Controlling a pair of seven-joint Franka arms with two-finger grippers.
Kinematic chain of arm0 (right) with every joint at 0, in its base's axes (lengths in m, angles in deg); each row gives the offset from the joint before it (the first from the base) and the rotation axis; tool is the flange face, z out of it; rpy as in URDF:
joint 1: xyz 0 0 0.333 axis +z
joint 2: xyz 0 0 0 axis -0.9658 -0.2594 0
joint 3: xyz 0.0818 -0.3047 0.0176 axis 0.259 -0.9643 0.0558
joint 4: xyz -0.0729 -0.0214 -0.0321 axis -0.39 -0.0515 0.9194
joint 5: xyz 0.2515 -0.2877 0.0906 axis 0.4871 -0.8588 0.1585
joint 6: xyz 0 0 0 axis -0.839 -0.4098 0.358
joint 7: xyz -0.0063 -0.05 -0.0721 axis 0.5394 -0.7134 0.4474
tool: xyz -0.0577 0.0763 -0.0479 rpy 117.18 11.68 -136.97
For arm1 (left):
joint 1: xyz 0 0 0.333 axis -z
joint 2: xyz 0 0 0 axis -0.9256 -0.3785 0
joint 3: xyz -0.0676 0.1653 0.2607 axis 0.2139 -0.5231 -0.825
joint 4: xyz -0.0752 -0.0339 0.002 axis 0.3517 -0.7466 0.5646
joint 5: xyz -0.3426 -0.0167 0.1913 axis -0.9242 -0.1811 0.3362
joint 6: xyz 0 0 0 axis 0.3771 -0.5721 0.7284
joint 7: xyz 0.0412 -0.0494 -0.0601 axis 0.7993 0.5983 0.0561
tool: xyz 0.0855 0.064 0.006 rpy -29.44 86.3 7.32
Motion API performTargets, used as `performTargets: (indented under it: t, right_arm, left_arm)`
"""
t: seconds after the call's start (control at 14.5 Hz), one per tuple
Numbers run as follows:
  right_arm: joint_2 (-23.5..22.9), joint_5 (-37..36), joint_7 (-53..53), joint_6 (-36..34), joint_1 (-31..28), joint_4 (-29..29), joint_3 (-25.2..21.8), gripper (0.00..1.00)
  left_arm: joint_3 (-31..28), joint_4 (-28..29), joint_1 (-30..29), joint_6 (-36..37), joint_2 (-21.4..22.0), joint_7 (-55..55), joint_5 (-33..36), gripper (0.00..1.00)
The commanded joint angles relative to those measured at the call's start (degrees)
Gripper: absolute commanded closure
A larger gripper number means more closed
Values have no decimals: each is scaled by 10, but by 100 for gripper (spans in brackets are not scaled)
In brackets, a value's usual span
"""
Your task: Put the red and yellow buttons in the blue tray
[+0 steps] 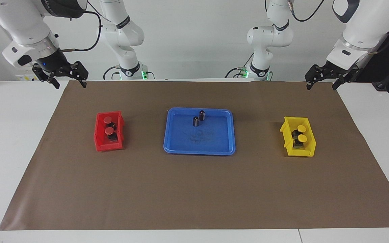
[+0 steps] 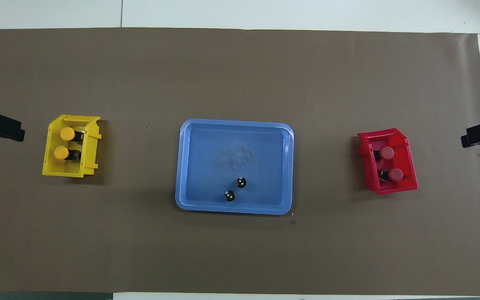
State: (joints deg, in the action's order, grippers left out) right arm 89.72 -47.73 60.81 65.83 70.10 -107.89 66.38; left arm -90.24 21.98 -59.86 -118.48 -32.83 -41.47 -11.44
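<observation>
both end effectors (image 1: 69, 81) (image 1: 323, 83) open, empty

No legible text, label, brand, number or sign is shown on anything in either view. Small markings are carried by the arm joints above the blue tray (image 1: 199, 148), but they cannot be read.

Red buttons (image 1: 108, 125) in red bin, yellow buttons (image 1: 301, 133) in yellow bin, blue tray (image 1: 199, 150) between
</observation>
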Motion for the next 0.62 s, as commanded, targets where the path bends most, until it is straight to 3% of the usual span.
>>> performTargets:
  t: [0.0, 0.55]
  right_arm:
    - [-1, 3, -8, -2, -1, 4, 0, 1]
    - [3, 2, -4, -1, -1, -10, 0, 1]
  left_arm:
    - [0, 18, 4, 4, 18, 4, 10, 0]
    - [0, 20, 3, 19, 21, 4, 10, 0]
